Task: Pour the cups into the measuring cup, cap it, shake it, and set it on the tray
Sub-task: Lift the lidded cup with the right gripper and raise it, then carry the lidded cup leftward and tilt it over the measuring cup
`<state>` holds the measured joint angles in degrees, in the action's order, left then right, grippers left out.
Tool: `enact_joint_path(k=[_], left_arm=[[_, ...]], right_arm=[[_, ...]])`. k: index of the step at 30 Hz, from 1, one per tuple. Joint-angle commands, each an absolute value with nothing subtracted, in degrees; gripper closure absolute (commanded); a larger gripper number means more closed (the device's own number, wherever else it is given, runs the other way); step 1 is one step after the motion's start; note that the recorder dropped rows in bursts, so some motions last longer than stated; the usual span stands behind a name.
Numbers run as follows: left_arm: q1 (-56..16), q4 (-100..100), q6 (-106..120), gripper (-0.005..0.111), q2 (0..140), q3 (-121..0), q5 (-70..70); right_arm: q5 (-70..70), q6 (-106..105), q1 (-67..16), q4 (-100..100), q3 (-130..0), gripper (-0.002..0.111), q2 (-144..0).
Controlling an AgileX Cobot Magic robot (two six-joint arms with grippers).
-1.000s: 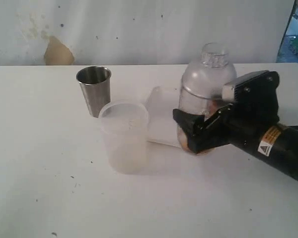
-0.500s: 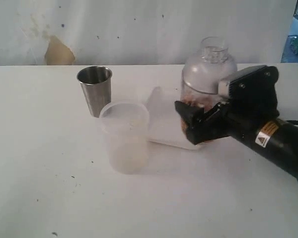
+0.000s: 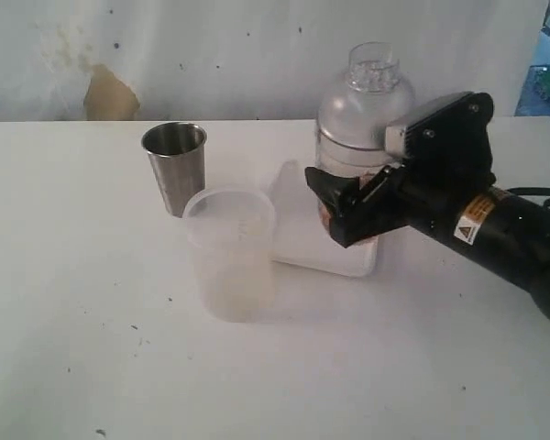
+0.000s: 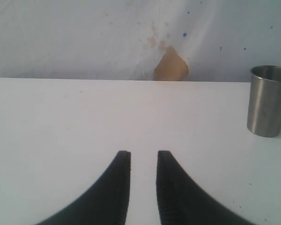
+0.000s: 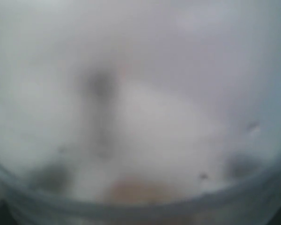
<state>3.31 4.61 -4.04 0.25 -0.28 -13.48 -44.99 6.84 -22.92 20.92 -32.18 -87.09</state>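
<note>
My right gripper is shut on the measuring cup, a clear cylinder with a domed clear cap, held upright over the right part of the white tray. The gripper hides the cup's base, so I cannot tell whether it touches the tray. In the right wrist view the measuring cup fills the picture as a blur, with something brownish low inside. The steel tumbler and the frosted cup stand left of the tray. My left gripper is open by a narrow gap, empty, over bare table, with the steel tumbler off to one side.
The white table runs back to a pale wall with a brown patch. My right arm reaches in low from the right edge. The frosted cup stands close against the tray's left front corner.
My right gripper has carried the measuring cup up and to the left, from the tray's right front edge to over the tray. The tumbler and the frosted cup have not moved.
</note>
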Motion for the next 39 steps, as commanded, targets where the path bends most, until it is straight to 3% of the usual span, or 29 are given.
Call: enact_joint_path(k=[1,7,16,39], left_arm=[[3.28,3.92,-3.98,0.086,0.0,0.0,-13.29],[3.28,3.92,-3.98,0.086,0.0,0.0,-13.29],[3.28,3.92,-3.98,0.086,0.0,0.0,-13.29],[3.28,3.92,-3.98,0.086,0.0,0.0,-13.29]], right_arm=[[-47.9,6.15,-22.79,22.95,-37.39,0.108,-90.1],[-41.14,3.61,-19.19,25.47,-44.97,0.108,-93.26],[-50.39,-1.12,-16.71,37.96,-54.13,0.108,-106.78],[-46.03,-14.57,-16.71,43.8,-55.95,0.108,-104.37]])
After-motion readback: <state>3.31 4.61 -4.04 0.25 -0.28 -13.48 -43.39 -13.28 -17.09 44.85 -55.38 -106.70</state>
